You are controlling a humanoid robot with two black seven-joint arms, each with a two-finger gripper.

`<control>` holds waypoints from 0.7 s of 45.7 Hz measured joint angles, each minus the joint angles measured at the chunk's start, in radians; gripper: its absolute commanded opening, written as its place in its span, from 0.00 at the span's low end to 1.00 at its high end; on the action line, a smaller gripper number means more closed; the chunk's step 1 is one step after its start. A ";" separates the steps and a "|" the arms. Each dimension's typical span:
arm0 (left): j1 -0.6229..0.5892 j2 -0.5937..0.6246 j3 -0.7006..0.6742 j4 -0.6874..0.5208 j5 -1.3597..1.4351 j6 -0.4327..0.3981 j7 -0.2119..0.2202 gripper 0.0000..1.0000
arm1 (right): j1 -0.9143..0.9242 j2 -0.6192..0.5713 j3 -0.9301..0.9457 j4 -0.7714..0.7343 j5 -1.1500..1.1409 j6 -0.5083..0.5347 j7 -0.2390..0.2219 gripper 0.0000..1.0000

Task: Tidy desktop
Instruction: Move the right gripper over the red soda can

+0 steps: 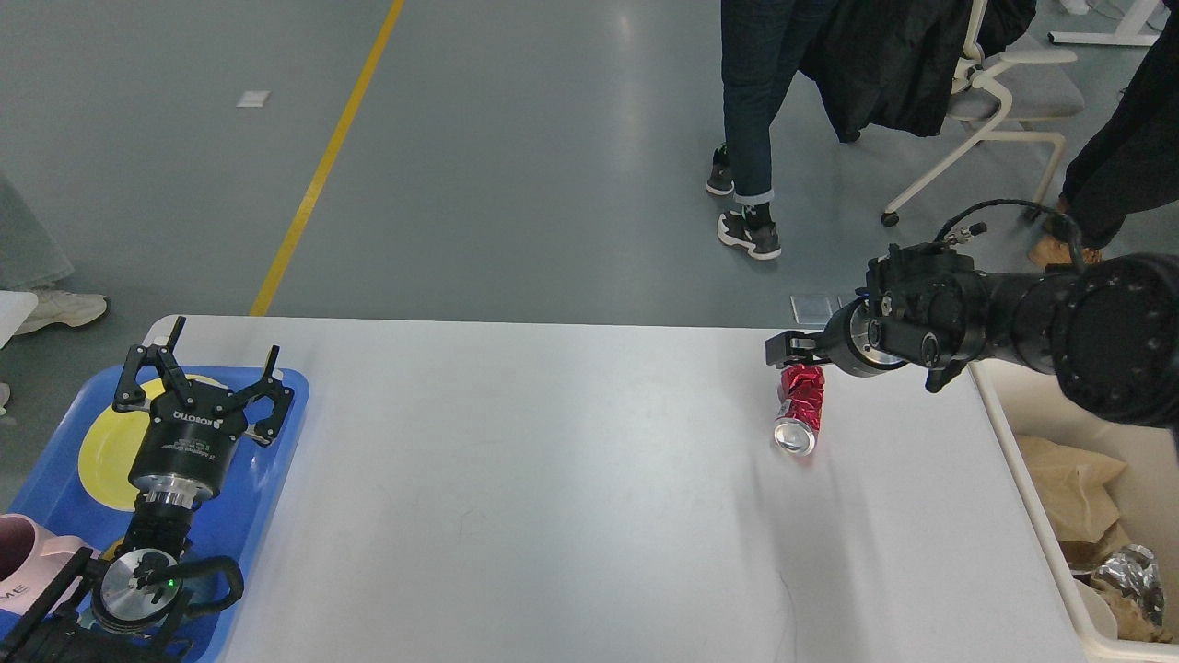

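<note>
Surface (pixel 553 479): white, matte, rounded corners, fills the lower frame from the tray on the left to the bin on the right. It reads as nearly tidied; only one stray thing lies on its bare area. A faint dark scratch shows near the front edge, right of centre.

Bin (pixel 990 405): cream, butted against the surface's right edge, holding brown paper and crumpled foil. Judged to be the trash drop, placed there so the right arm reaches it with a short swing.

Tray (pixel 285 433): blue, sits on the left end of the surface, carries a yellow plate (pixel 101 451) and a pink cup (pixel 23 552) at the frame edge. Judged to be the place for dishes, within reach of the left arm.

Right arm: comes in from the right, reaching steeply down over the far right corner. Right claw (pixel 783 348) is still well above the far end of the can. Seen side-on and dark; cannot tell how far its fingers are apart. Judged to be lining up for a grasp; contact not confirmed.

Left claw (pixel 203 368): fingers spread wide, empty, hovers over the tray near the plate. Judged idle.

Can (pixel 799 410): red, crushed, lies on its side on the right part of the surface, silver end facing the camera, near the bin but apart from it.
</note>
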 measured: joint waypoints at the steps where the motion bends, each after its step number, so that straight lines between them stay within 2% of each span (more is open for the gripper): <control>1: 0.000 0.000 0.000 0.000 0.000 0.000 0.000 0.96 | -0.022 0.008 0.009 -0.023 0.000 -0.003 0.000 0.99; 6: 0.000 0.000 0.000 0.000 0.000 0.000 0.000 0.96 | -0.127 0.047 0.051 -0.151 -0.008 -0.013 -0.006 0.98; 9: 0.000 0.000 0.000 0.000 0.000 0.000 -0.001 0.96 | -0.191 0.072 0.060 -0.237 -0.015 -0.014 -0.024 0.97; 11: 0.000 0.000 0.000 0.000 0.000 0.000 -0.001 0.96 | -0.234 0.085 0.064 -0.299 -0.017 -0.015 -0.046 0.94; 17: 0.000 0.000 0.000 0.000 0.000 0.000 -0.001 0.96 | -0.336 0.096 0.075 -0.442 -0.019 -0.022 -0.110 0.93; 21: 0.000 0.000 0.000 0.000 0.000 0.000 -0.001 0.96 | -0.383 0.098 0.077 -0.485 -0.020 -0.029 -0.125 0.93; 32: 0.000 0.000 0.000 0.001 0.000 0.000 -0.001 0.96 | -0.433 0.104 0.125 -0.500 -0.016 -0.069 -0.129 0.93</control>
